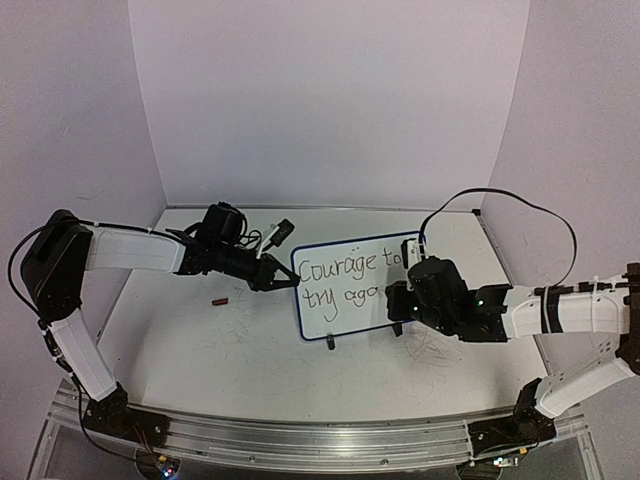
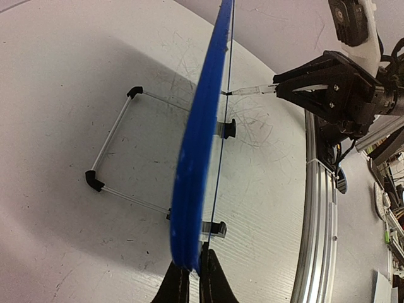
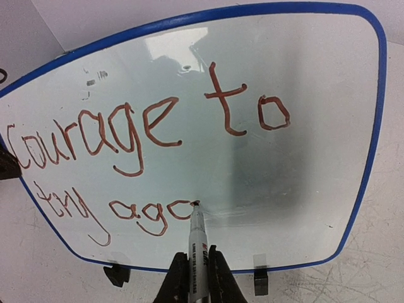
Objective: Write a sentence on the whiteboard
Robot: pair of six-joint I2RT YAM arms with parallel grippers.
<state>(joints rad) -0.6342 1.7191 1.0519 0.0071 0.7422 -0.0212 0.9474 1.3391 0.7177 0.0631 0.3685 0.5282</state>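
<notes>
The whiteboard (image 1: 340,318), white with a thin blue frame, stands upright on two black feet mid-table. The sentence (image 1: 345,270) on it reads "Courage to" over "try ago", in dark red strokes (image 3: 145,126) in the right wrist view. My left gripper (image 1: 285,278) is shut on the board's left edge; the left wrist view shows the blue frame (image 2: 202,139) pinched between my left gripper's (image 2: 192,265) fingers. My right gripper (image 3: 196,255) is shut on a marker (image 3: 198,243). The marker's tip touches the whiteboard (image 3: 303,177) at the end of the last letter. From above, the right gripper (image 1: 400,295) sits at the board's lower right.
A small red marker cap (image 1: 220,300) lies on the table left of the board. A wire stand leg (image 2: 120,126) reaches out behind the board. An aluminium rail (image 1: 300,430) runs along the near table edge. Walls close in the back and both sides.
</notes>
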